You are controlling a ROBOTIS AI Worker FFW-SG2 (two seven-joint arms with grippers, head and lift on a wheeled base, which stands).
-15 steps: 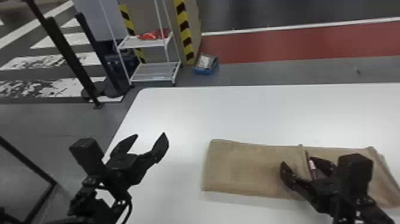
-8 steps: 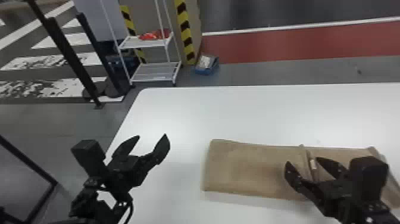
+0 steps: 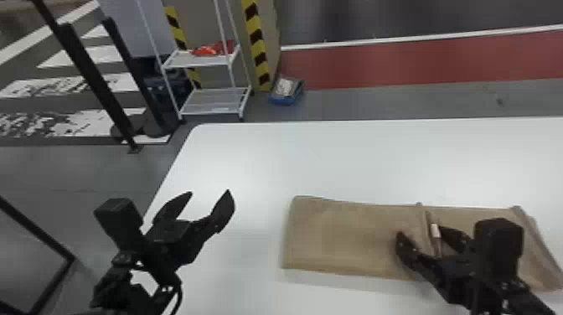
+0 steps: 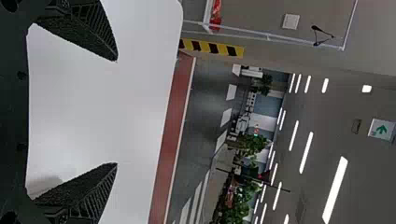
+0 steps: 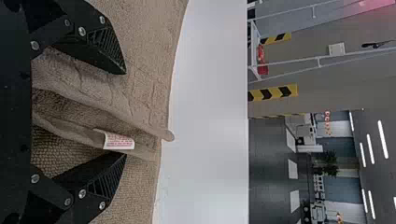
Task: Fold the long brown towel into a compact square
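Note:
The brown towel (image 3: pixel 347 238) lies as a long flat strip on the white table, with a folded ridge and a small white label across its right half. Over that ridge stands my right gripper (image 3: pixel 427 247), fingers apart. In the right wrist view, the towel's ridged edges and label (image 5: pixel 118 141) lie between the open fingertips of my right gripper (image 5: pixel 125 114). Left of the towel, my left gripper (image 3: pixel 210 199) is parked open above the table. The left wrist view has my left gripper (image 4: pixel 116 112) with bare tabletop between its fingers.
The white table (image 3: pixel 335 159) has its left edge beneath the left arm. Beyond it on the floor are a white wire shelf (image 3: pixel 213 100) and a blue box (image 3: pixel 285 91), with black posts (image 3: pixel 96 79) at the left.
My right gripper has barely moved along the towel. The left arm has barely moved, and the towel looks nearly the same.

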